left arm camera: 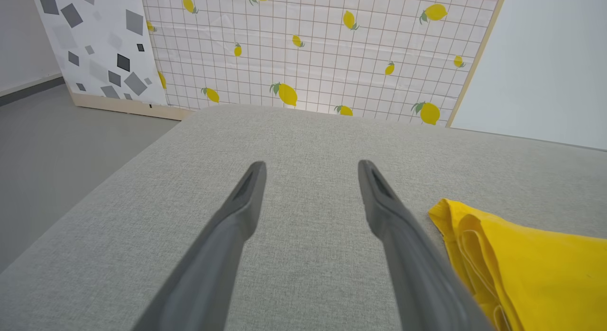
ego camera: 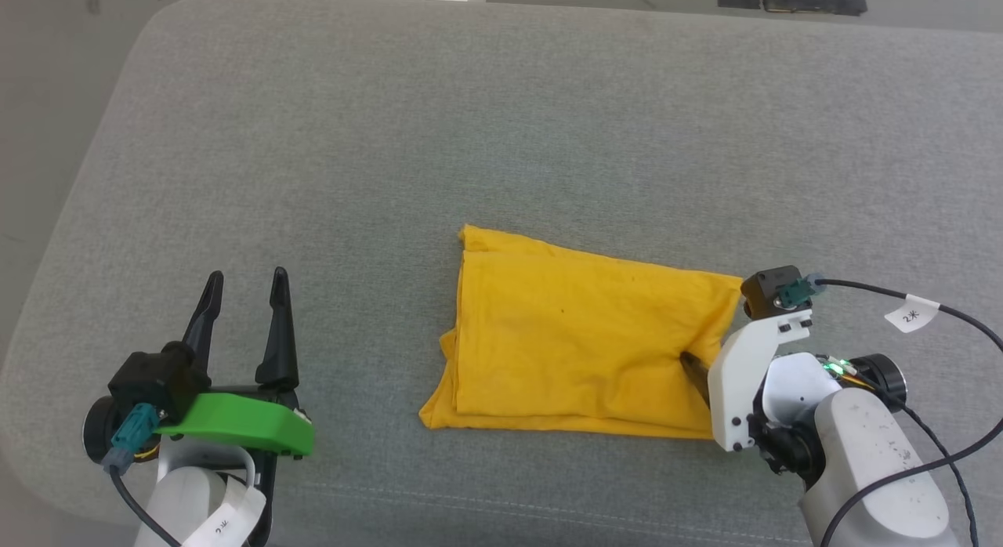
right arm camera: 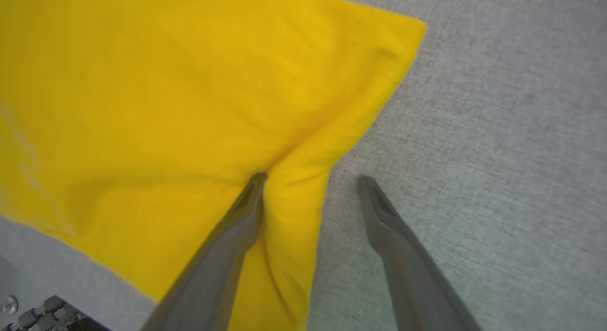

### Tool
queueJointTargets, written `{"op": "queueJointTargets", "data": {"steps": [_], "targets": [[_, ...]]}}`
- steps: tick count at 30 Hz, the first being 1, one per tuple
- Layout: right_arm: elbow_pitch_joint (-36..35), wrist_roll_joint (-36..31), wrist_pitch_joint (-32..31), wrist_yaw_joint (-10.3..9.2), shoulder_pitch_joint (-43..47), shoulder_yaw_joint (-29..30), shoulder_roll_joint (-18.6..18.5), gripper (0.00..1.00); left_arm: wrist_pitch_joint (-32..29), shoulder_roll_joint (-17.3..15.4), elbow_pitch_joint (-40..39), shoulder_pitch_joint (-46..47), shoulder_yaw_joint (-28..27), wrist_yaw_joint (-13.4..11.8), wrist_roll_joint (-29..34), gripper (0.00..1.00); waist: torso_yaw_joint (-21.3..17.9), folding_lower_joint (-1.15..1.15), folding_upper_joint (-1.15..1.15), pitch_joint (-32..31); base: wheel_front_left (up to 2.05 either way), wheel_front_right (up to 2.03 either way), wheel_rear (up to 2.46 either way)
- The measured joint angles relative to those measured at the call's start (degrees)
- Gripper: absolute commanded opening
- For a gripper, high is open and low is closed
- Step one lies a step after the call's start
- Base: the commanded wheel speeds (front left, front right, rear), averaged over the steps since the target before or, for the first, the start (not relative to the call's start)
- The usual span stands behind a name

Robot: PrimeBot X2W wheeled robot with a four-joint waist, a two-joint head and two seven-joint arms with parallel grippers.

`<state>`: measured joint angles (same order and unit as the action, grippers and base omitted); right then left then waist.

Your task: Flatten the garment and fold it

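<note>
The yellow T-shirt (ego camera: 580, 335) lies folded in a rectangle on the grey cushion (ego camera: 392, 139). At its right edge, the right gripper (right arm camera: 310, 179) has its jaws apart, one finger on the cloth and one just beside it. The left gripper (ego camera: 244, 284), jaws apart, is well left of the shirt. Probably another fold begins; next, the jaws must pinch all layers of this edge.

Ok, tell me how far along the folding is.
Done: the garment lies flat on the grey cushion, folded into a layered rectangle. In hand: the right hand, open, straddles its right edge, one finger pressing a crease into the cloth. The left hand is open, off to the side. Left: probably a last fold or tidying the bottom-left corner, which sticks out.
</note>
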<state>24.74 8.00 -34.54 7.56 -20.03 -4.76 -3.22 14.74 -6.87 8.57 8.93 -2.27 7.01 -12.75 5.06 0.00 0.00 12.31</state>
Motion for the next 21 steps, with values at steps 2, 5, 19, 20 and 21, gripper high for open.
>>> {"op": "queueJointTargets", "data": {"steps": [2,5,19,20,21], "targets": [[0.3,0.0,-0.1,0.00,-0.3,0.0,-0.1,0.00,0.0,0.0,0.2,0.0,-0.1,0.0,0.0,1.00,0.4,0.00,0.00,0.1,0.00,0.00,0.00],[0.3,0.0,0.0,0.02,-0.6,-0.3,0.4,0.00,0.0,0.1,0.8,0.0,-0.3,0.0,-0.3,1.00,0.8,0.00,0.00,-0.6,0.00,0.00,0.00],[-6.9,-1.8,-8.7,0.01,-2.3,-5.6,-5.5,0.00,0.0,0.2,-0.5,-1.9,-0.9,0.0,-0.4,1.00,-9.1,0.00,0.00,-2.7,0.00,0.00,0.00],[-7.1,-1.7,-9.1,0.01,-2.5,-5.3,-6.4,0.00,0.0,0.1,-0.5,-1.8,-0.5,0.0,-0.4,1.00,-10.1,0.00,0.00,-2.7,0.00,0.00,0.00],[-7.4,-1.4,-9.5,0.01,-2.8,-4.8,-7.2,0.00,0.0,0.0,-0.5,-1.8,-0.3,0.0,-0.4,1.00,-11.5,0.00,0.00,-2.6,0.00,0.00,0.00]]}}
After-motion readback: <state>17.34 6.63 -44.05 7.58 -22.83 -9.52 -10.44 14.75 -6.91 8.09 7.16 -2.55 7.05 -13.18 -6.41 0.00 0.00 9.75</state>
